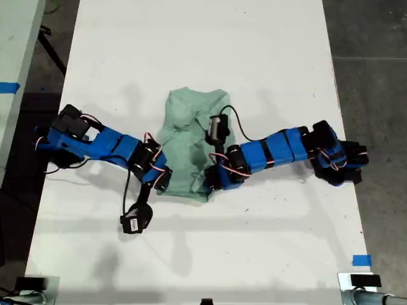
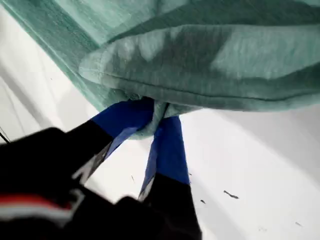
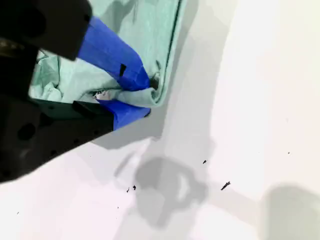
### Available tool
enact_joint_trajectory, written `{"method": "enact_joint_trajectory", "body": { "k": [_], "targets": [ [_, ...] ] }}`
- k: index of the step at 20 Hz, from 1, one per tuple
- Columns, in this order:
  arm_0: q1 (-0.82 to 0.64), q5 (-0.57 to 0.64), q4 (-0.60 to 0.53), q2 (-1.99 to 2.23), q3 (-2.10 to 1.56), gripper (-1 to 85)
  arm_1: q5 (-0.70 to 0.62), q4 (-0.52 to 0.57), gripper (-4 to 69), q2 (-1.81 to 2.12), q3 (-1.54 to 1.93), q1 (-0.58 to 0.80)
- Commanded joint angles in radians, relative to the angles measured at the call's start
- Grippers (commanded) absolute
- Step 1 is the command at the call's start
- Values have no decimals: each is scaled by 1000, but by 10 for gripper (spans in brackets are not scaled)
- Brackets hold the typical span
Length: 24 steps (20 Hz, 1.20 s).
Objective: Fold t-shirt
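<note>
My first gripper (image 2: 156,117) is pinching the shirt (image 1: 191,143) hem; my second gripper (image 3: 142,97) is clamping a corner. The shirt is lying bunched mid-table (image 1: 203,51). Soft and light, it is probably best held by hems.

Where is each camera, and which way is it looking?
Exterior view: high above the white table, looking straight down; both blue arms and the t-shirt show.
First wrist view: on my first gripper, looking along its blue-taped fingers, which pinch a shirt edge.
Second wrist view: on my second gripper, looking along its fingers, clamped on a shirt corner.
All views share the mint-green shirt and the table.
</note>
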State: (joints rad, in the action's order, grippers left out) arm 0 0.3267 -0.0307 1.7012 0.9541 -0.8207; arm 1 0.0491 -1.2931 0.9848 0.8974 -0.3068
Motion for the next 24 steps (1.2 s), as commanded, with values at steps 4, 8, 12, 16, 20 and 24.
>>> {"method": "enact_joint_trajectory", "body": {
  "k": [4, 8, 12, 16, 20, 24],
  "targets": [
    [-229, 140, 141, 184, 32, -1, -153, -107, 3, 181, -12, 167],
    [-518, 336, 167, 209, 29, -1, -296, -209, 3, 235, 0, 377],
    [-716, 482, 115, 135, 46, -1, -439, -207, 3, 213, 23, 540],
    [-828, 561, -5, 60, 69, -1, -541, -176, 3, 152, 17, 660],
    [-864, 574, -66, 20, 69, 155, -580, -146, 11, 100, -2, 696],
    [-902, 560, -67, 109, 71, 296, -614, -193, 305, 156, -58, 759]
  ]
}}
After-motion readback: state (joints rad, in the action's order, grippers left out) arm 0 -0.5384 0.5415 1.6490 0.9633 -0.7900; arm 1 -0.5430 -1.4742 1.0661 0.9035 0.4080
